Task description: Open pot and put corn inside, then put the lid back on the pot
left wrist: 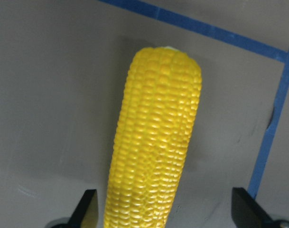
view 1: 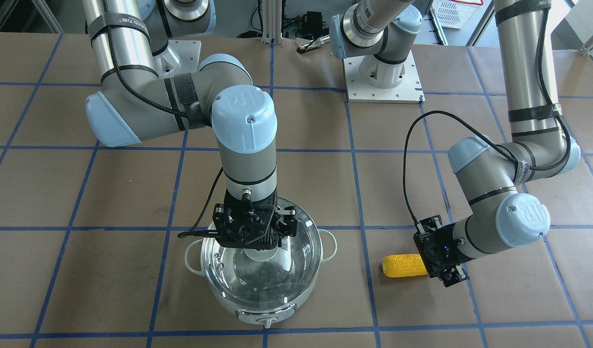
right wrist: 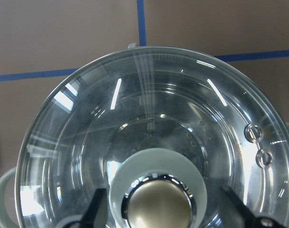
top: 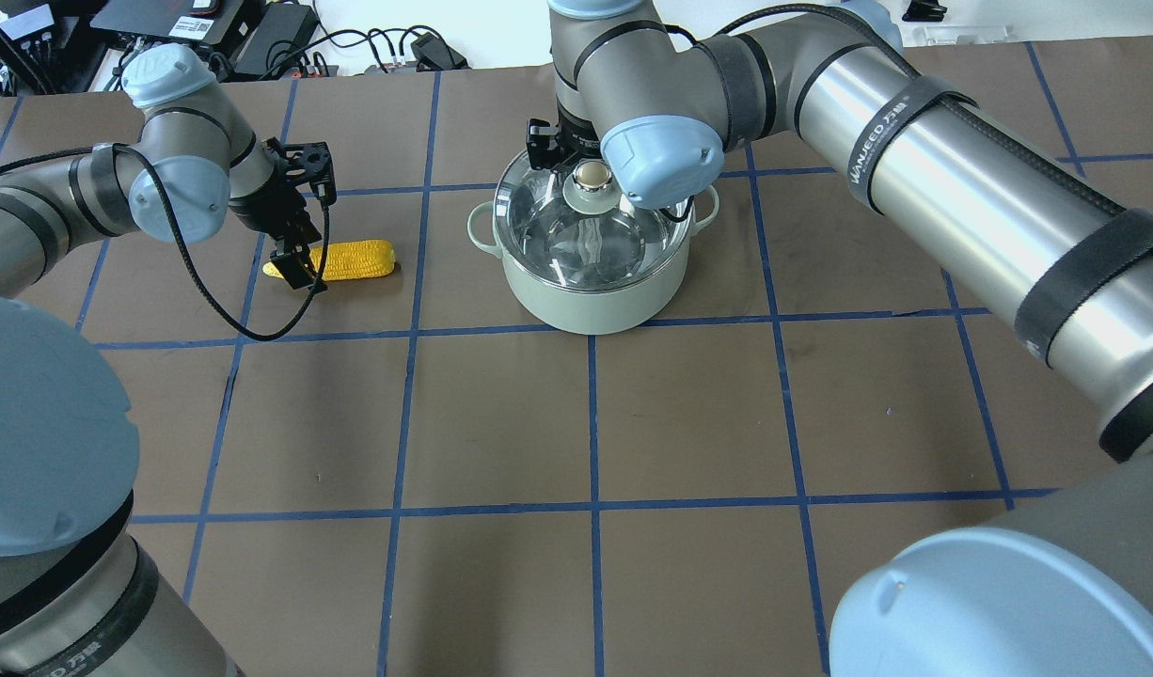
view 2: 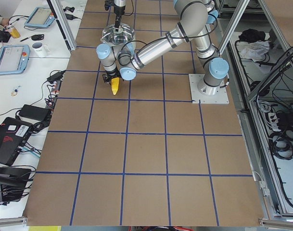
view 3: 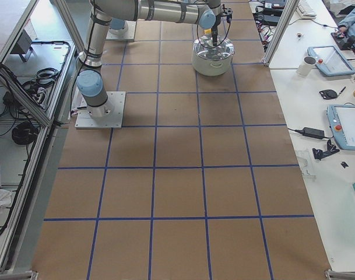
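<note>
Currently, by the overhead view, left to right:

1. Left gripper (top: 302, 265), upper left of frame. Its jaws are spread and straddle the corn near its pointed end, gripping nothing. In its wrist view both fingertips are cut off by the lower edge.
2. Corn (top: 355, 259). It lies flat on the table (top: 689, 414), well apart from the pot. A stretch near its tip is hidden behind the fingers.
3. Pot (top: 591, 301), upper centre, standing upright on a blue tape line (top: 591, 414). The lid (top: 558, 226) sits on it. Its control knob (view 1: 266, 321) shows clearly only in the front-facing view.
4. Right gripper (right wrist: 165, 213), directly over the lid. Its jaws are apart on either side of the beige ball (top: 592, 174), not closed on it. In the overhead view a blue joint cap (top: 656, 155) hides the fingers.
5. Black strap (top: 892, 127) on the right arm, upper right, printed "WANJEED" followed by characters too small to read.
6. Front-facing view: a "UR" logo is moulded on the blue cap (view 1: 243, 104) above the pot.
</note>
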Available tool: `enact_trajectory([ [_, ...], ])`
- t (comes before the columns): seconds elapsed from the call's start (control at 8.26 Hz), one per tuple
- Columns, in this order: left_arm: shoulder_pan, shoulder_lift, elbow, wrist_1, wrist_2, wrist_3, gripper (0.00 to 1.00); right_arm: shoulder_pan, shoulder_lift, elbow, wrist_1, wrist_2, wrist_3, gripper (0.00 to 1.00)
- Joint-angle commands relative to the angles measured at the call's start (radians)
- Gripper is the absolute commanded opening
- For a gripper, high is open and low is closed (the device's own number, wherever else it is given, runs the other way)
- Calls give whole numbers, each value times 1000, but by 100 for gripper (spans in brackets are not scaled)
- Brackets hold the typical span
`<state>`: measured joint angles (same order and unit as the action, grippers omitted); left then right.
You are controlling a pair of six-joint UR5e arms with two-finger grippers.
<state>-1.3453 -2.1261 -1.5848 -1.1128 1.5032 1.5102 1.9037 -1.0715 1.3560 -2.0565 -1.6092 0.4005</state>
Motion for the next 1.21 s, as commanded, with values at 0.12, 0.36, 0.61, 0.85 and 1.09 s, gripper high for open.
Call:
enact_trajectory([
  [0.12,0,-27,2,37,0,8,95,0,-1,-2,1,3,-8,44],
  [0.36,0,-31,3,44,-1,10,82,0,-2,-3,-1,9,-3,36],
  [0.61,0,-31,3,42,2,7,7,0,-5,-23,1,11,-6,34],
  [0.85,-2,-12,9,44,69,10,0,0,-28,-32,7,11,-20,34],
  [1.09,-9,35,12,42,86,9,0,-12,-106,-25,92,12,-63,33],
])
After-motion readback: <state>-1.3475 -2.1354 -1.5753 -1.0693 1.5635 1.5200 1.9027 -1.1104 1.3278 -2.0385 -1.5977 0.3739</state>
